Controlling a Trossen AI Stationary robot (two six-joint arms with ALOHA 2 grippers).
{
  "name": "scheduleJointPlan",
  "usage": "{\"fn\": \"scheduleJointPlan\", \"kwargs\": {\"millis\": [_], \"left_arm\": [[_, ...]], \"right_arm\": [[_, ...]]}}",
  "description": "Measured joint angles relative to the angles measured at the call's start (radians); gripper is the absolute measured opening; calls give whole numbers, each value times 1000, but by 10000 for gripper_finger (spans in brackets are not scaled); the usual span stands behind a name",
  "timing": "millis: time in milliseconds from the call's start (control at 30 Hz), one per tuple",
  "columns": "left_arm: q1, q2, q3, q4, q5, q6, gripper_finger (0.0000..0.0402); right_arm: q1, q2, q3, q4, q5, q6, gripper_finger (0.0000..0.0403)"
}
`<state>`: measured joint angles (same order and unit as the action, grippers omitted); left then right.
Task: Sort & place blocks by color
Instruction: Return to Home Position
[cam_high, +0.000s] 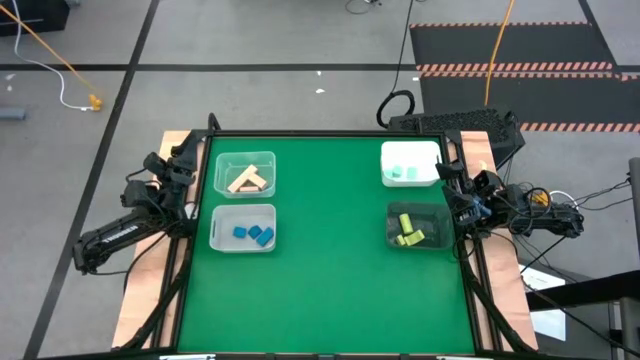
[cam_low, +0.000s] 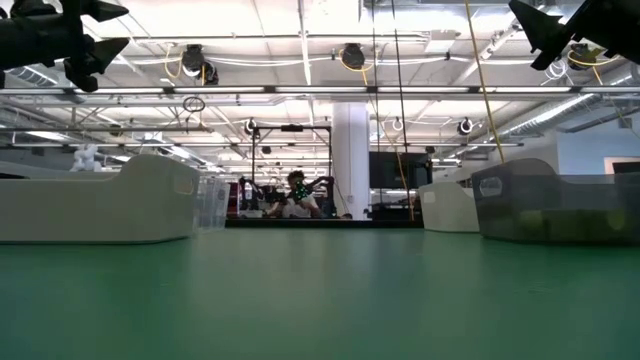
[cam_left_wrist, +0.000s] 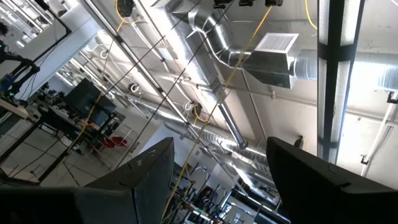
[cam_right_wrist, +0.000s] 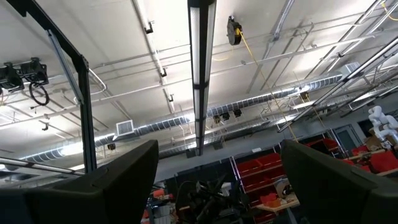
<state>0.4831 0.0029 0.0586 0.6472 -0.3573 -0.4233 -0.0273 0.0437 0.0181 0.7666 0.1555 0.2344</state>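
Left gripper (cam_left_wrist: 221, 149): fingers spread, nothing held, tipped upward, parked at the table's (cam_high: 330, 290) nine o'clock.
Right gripper (cam_right_wrist: 219, 149): same, three o'clock.
Risk, as I judge it: right wrist sits close beside the smoky bin (cam_high: 392, 212); a wide swing could nudge it.
Blocks:
- tan wood bars (cam_high: 250, 180), clear bin (cam_high: 222, 160), ten o'clock
- glossy blue cubes (cam_high: 253, 234), eight
- mint blocks (cam_high: 403, 173), perhaps two, white bin (cam_high: 432, 150), two
- yellow bars (cam_high: 408, 232), four
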Motion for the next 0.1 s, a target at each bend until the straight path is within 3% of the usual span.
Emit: {"fn": "scheduleJointPlan", "kwargs": {"millis": [100], "left_arm": [[0,0,0,0,0,0,255]], "right_arm": [[0,0,0,0,0,0,331]]}}
